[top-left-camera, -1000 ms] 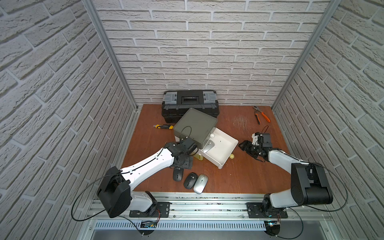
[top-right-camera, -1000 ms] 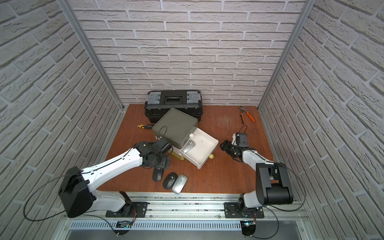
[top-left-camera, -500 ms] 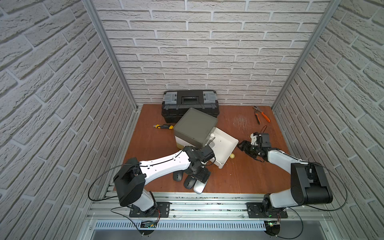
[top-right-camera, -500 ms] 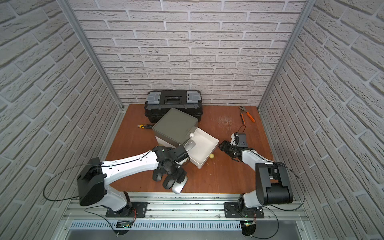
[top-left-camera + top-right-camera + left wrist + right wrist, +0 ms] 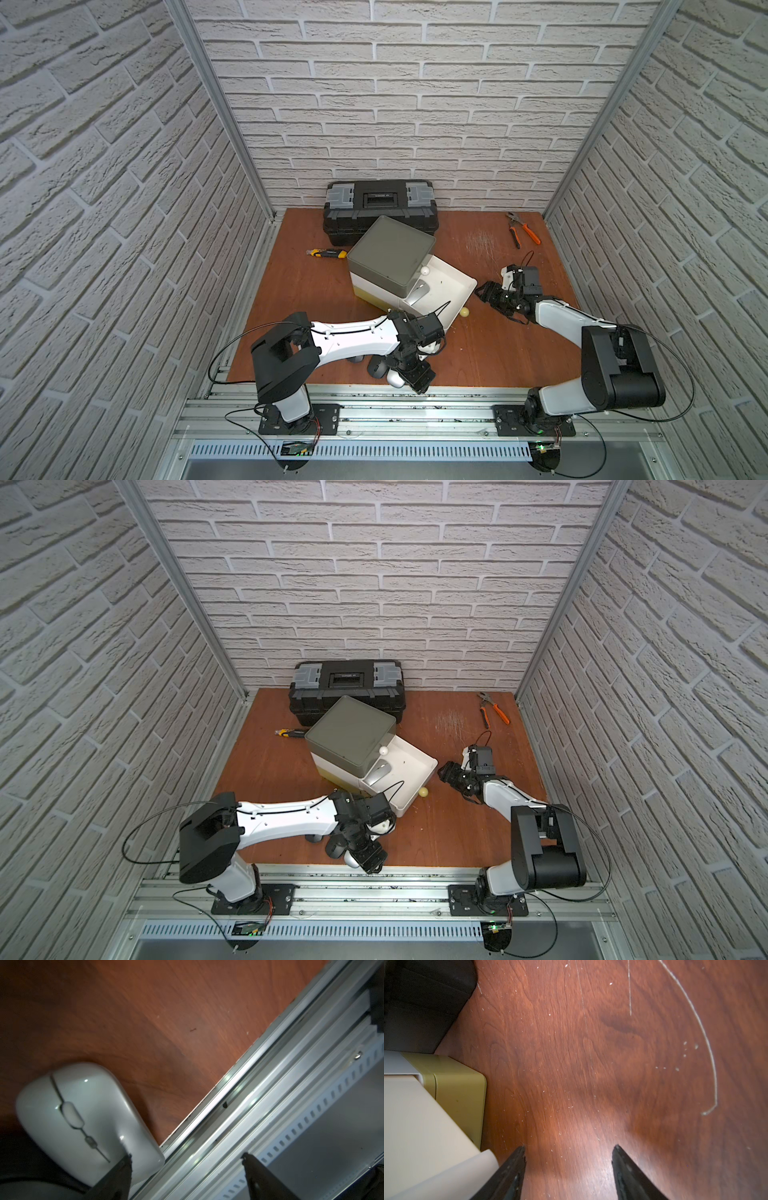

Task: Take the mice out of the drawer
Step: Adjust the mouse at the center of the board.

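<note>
My left gripper hangs parted and empty just beside a silver mouse at the table edge (a second silver mouse lies in the drawer), whose shell, likely light and slippery, I would pinch across its flanks.

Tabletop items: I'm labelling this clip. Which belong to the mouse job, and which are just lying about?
Job: drawer, drawer's silver mouse, front-edge silver mouse, black mouse.
Lying about: toolbox, utility knife, pliers.
</note>
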### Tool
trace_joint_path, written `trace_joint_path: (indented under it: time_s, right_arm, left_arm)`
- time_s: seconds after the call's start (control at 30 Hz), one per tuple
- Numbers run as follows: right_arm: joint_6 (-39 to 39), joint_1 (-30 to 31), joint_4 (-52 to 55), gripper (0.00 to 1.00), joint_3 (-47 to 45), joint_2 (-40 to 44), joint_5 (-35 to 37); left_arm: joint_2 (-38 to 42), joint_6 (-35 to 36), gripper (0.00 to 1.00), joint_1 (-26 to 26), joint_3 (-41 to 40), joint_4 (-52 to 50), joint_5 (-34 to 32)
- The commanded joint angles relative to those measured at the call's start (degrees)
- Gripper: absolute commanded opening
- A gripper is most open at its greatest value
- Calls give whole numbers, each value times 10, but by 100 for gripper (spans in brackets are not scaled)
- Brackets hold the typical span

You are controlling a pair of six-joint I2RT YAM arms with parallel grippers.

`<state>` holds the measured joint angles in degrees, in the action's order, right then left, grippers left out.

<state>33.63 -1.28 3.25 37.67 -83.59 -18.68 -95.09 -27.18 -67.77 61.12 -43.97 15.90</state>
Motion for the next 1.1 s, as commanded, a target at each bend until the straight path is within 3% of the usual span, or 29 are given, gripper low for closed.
trace_joint_path:
  time_s: [0.0, 0.17, 0.6, 0.7, 0.83, 1.07]
  right_arm:
    - [-8, 2, -4, 68, 3, 3, 5]
    - [-8, 2, -4, 68, 3, 4, 6]
    - [-9, 2, -5, 68, -1, 11, 5]
    - [-8, 2, -8, 68, -2, 9, 3]
    - [-9, 2, -7, 68, -2, 11, 5]
    - [-9, 2, -9, 68, -3, 7, 6]
  left_arm:
    - [-10, 21, 86, -8, -19, 6, -8]
    - [-10, 26, 86, -9, -24, 26, -5]
    - [-5, 13, 87, 28, -54, 26, -113]
    - [14, 15, 87, 29, -68, 50, -80]
    - [32, 27, 86, 3, -78, 87, -39]
    - [64, 31, 85, -57, -96, 117, -131]
